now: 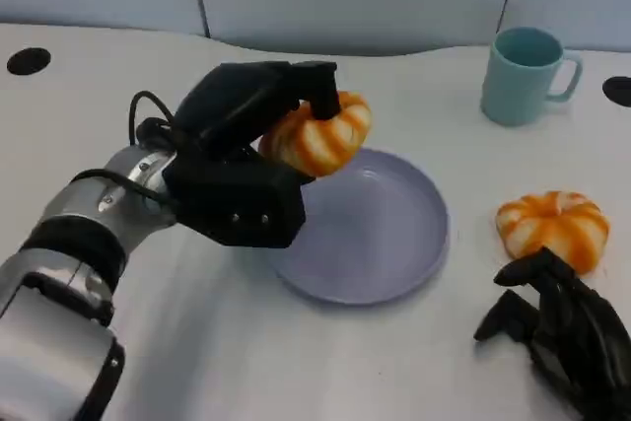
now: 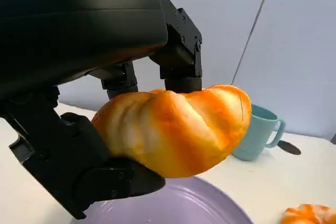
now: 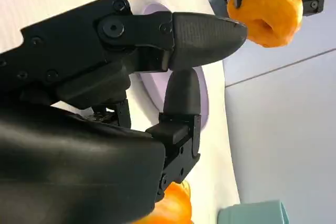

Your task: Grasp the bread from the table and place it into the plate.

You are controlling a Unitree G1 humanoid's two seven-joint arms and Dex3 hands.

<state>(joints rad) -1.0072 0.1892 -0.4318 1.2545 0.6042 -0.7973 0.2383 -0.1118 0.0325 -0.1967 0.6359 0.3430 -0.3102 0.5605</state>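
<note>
Left hand [image 1: 251, 160] grips one bread [image 1: 317, 133] between its black fingers and holds it in the air over the left side of the plate [image 1: 394, 253], clear of the table. From the left wrist view the bread [image 2: 176, 129] sits between fingers above and a thumb below, with the lilac plate [image 2: 173, 208] just beneath it, so the grasp looks firm and the lift looks finished. Judging by this, the grasp-and-lift part of the task is done for this piece; what remains is to carry it a little further toward the plate's middle, lower it and let go.

A second bread [image 1: 554, 227] lies on the table to the right of the plate, apart from its rim. Right hand [image 1: 567, 327] rests on the table just beside that second bread, on the side nearer the robot, holding nothing, fingers loosely curled and apart. Whether that piece is also meant for the plate cannot be told from the task line.

A pale blue mug [image 1: 525, 74] stands beyond the plate, to its far right, well apart from the held bread.
</note>
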